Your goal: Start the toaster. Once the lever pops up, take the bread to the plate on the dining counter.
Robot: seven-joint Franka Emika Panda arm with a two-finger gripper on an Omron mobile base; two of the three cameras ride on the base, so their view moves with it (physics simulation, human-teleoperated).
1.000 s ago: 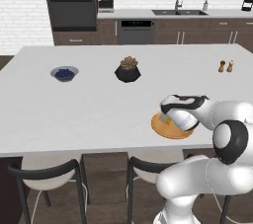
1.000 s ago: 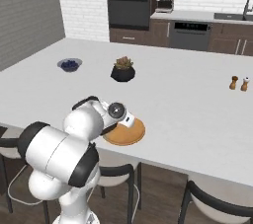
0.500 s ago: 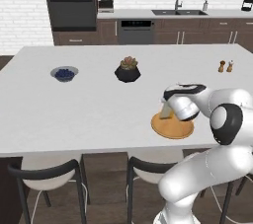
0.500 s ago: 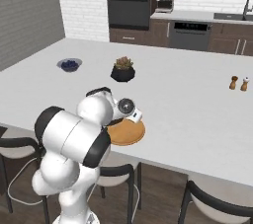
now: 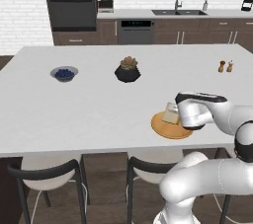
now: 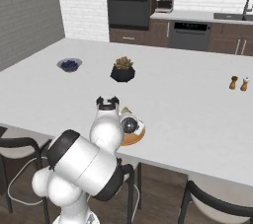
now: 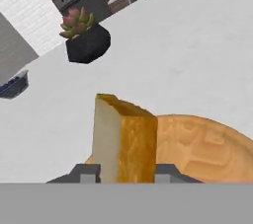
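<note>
We have the thin orange-yellow slice of bread (image 7: 123, 141) standing on edge between the claw's (image 7: 126, 172) two dark tips, directly over the round tan-orange plate (image 7: 207, 149) near the front edge of the large white table (image 5: 99, 104). The tips sit just beside the slice's faces; we cannot tell whether they press it or have let go. To finish well, we should spread the tips evenly so neither drags the slice, let it settle inside the plate's rim, then lift straight away from it. A sideways pull could tip the bread off toward the table edge.
</note>
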